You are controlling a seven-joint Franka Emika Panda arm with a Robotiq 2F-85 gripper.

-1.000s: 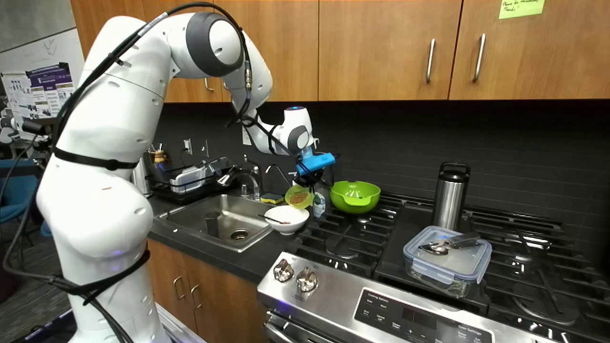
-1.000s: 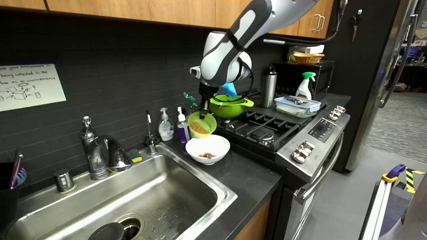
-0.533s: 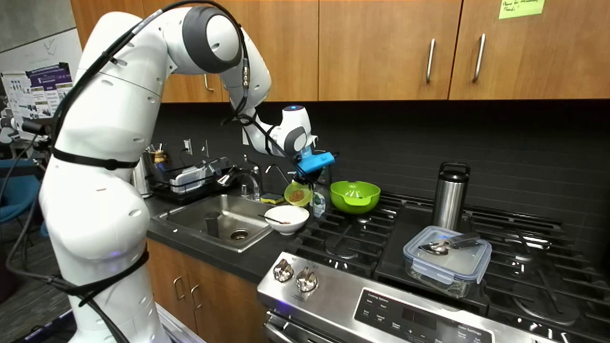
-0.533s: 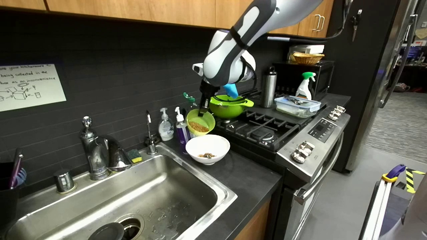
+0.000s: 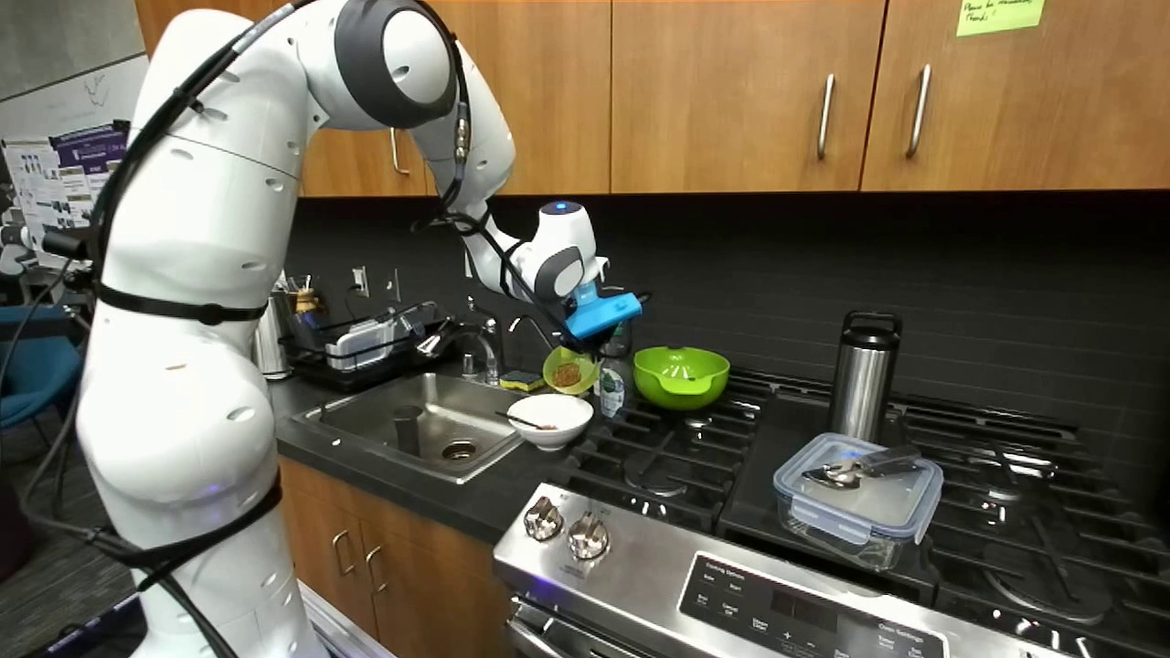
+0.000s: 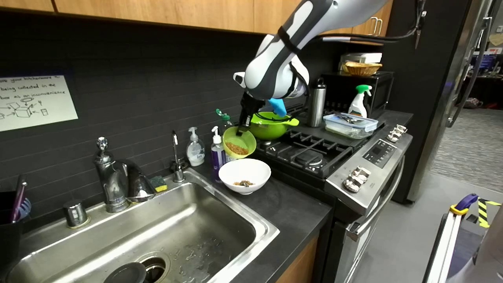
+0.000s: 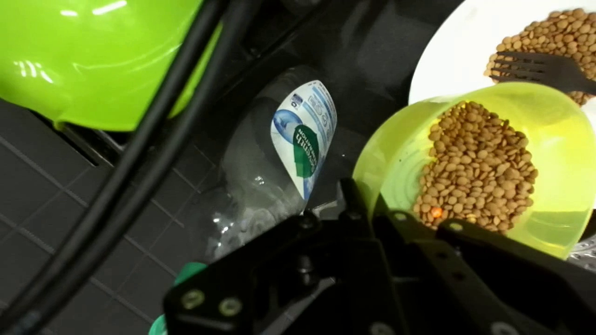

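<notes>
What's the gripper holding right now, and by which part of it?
A yellow-green bowl with lentils in it; the gripper pinches its rim, at the upper side of the tilted bowl.

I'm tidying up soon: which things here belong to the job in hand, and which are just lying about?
Likely part of the job:
tool
yellow bowl it grips
lentils
white bowl
fork in it

Apparently just lying about:
green bowl
flask
box
sponge
spray bottle

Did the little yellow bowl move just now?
Yes, a bit: in an exterior view, the yellow bowl has shifted up in the picture, away from the white bowl, which stayed put.
</notes>
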